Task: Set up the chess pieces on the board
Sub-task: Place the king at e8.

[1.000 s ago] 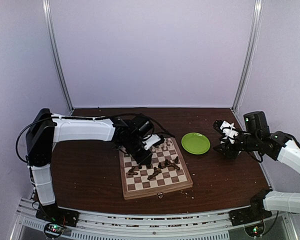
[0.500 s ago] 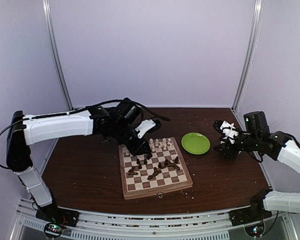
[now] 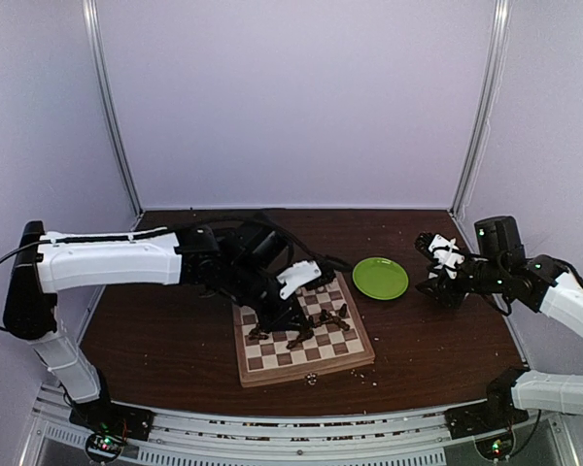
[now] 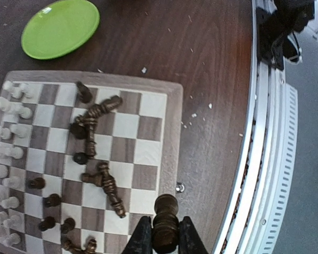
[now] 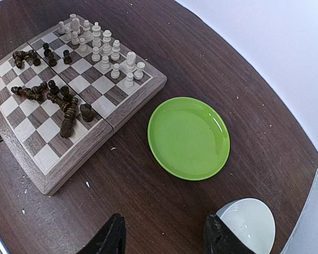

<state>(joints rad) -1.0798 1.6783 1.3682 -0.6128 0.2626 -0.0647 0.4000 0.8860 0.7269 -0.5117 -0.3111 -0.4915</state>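
dark piece in my left pincer

my left arm (image 3: pixel 107 260) reaches low across the worktop (image 3: pixel 175 330) to the board (image 4: pixel 172 132). my left pincer (image 4: pixel 165 238) clamps 1 dark piece (image 4: pixel 166 211) above it. other dark pieces (image 4: pixel 95 114) lie toppled mid-board. my right pincer (image 5: pixel 164 238) hangs spread beside the green plate (image 5: pixel 188 138).

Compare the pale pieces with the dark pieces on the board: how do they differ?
The pale pieces stand upright; many dark pieces lie toppled. The pale pieces sit in rows along one edge; the dark pieces are scattered mid-board. Both groups are small turned figures on the board.
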